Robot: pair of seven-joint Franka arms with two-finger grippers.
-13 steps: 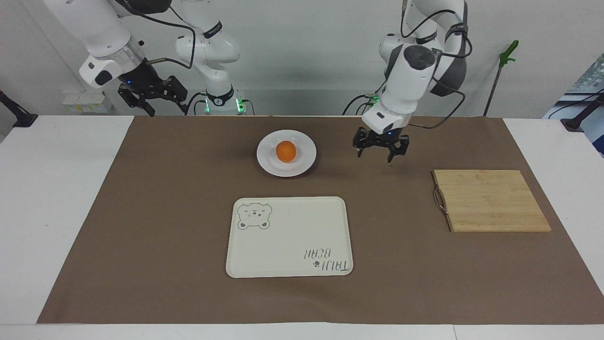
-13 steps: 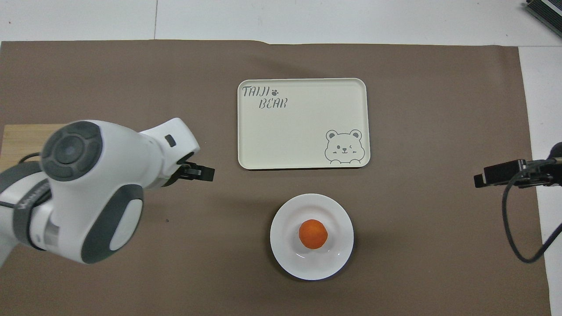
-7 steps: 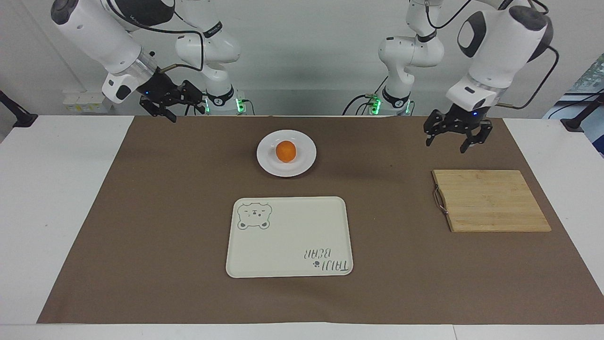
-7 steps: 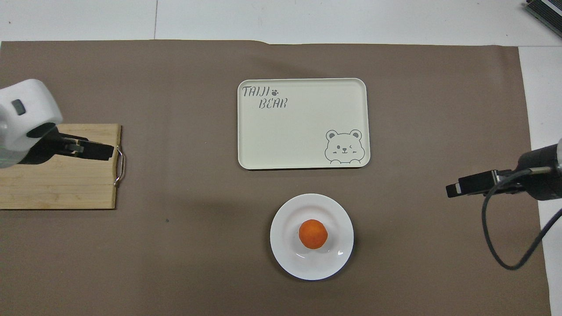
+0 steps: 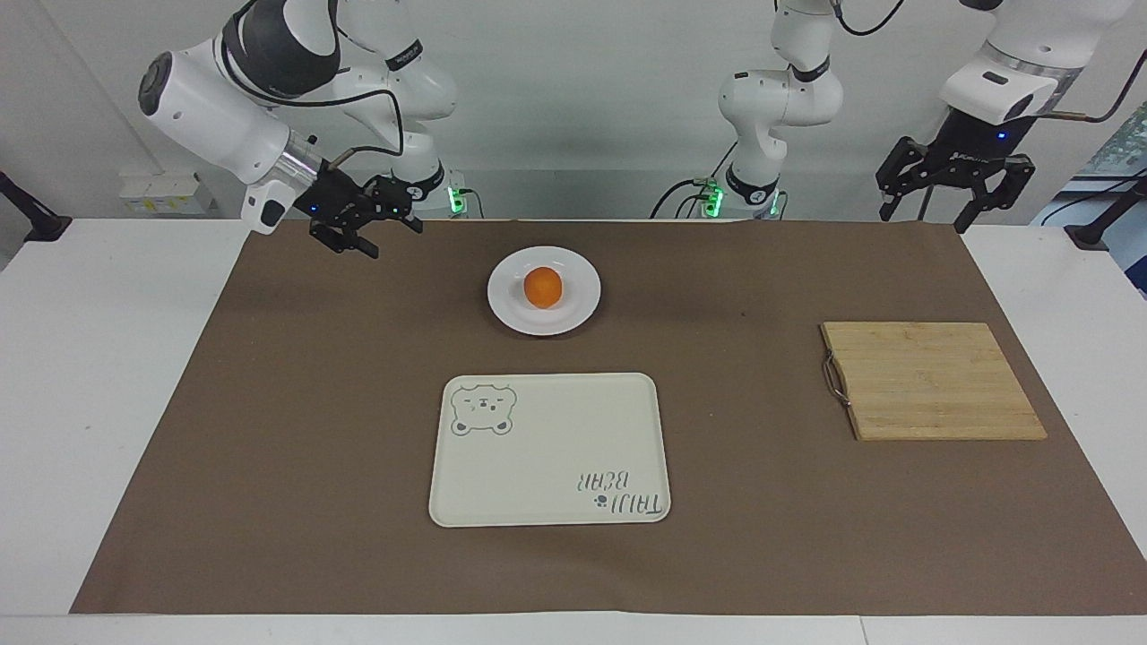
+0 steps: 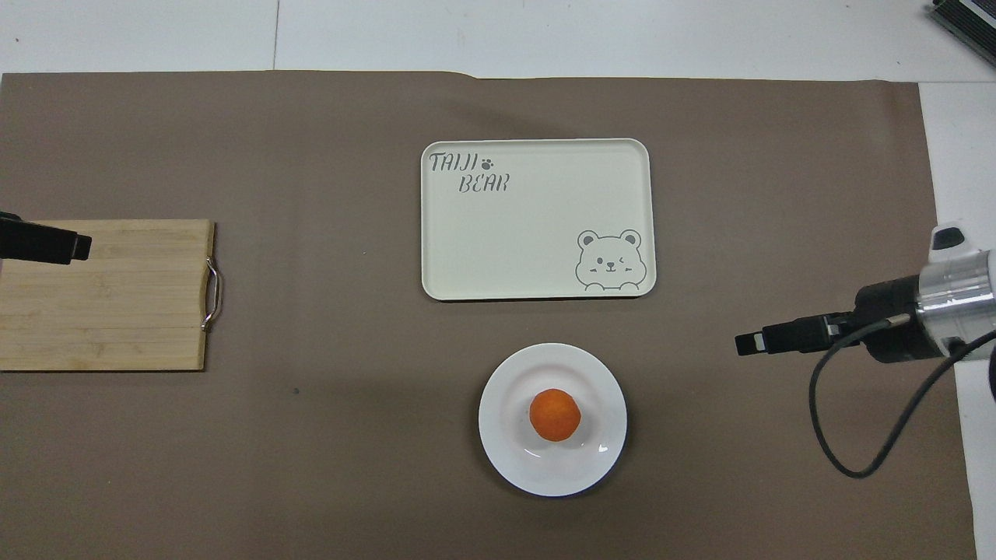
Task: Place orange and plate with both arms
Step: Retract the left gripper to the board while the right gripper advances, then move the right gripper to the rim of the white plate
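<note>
The orange (image 5: 543, 288) sits at the centre of the plate (image 5: 579, 308), which rests on the brown mat (image 5: 314, 403) nearer the robots than the tray (image 5: 547, 466). The left gripper (image 5: 952, 208) hangs raised, fingers apart, holding nothing, over the mat's edge near the cutting board (image 5: 932, 381). The right gripper (image 5: 367, 235) hovers over the mat, fingers apart and empty, pointing toward the plate.
</note>
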